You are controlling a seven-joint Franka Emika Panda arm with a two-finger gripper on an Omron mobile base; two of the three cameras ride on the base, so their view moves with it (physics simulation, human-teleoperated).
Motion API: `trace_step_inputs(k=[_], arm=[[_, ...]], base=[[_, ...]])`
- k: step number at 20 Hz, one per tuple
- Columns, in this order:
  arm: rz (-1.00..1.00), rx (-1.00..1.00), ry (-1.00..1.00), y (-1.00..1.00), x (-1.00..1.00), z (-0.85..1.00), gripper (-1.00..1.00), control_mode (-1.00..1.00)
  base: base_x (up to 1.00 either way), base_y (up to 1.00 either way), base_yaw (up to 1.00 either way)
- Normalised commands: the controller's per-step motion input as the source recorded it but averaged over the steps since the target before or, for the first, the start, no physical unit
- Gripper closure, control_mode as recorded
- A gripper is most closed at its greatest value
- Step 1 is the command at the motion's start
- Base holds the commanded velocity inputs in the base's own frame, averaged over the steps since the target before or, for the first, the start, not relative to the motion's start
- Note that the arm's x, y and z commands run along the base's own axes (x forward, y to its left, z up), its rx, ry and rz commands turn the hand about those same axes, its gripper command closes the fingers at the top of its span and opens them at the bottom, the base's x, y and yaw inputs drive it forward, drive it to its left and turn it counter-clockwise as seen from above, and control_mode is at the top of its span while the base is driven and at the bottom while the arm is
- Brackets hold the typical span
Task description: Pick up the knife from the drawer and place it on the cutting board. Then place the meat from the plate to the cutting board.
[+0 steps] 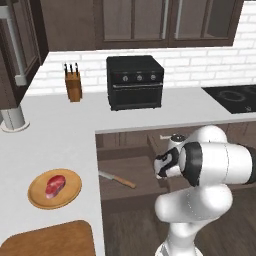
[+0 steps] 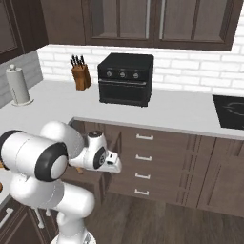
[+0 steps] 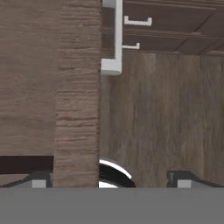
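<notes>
The claw is hanging over the drawer, its fingertips standing wide apart and gripping nothing; one tip is sitting on each side of the drawer's front panel. Nearest the base on the surface, the cutting board is lying bare, waiting for both items. Just beyond it the meat is resting on the plate. Further on, the knife is lying flat in the pulled-out drawer, though how freely the claw can reach it is hard to judge.
</notes>
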Motion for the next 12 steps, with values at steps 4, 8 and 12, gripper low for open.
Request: trace_step_inputs(k=[4,8,12], arm=[[-0.07,-0.03,0.09,-1.00,-0.01,0.52,-1.00,-1.00],[-0.07,-0.13,0.07,-1.00,-0.01,0.21,-1.00,-1.00],[0.00,-0.01,-0.08,-0.58,-0.01,0.88,-1.00,-1.00]], base=[[0.00,0.00,0.00],[0.00,0.00,0.00],[0.00,0.00,0.00]])
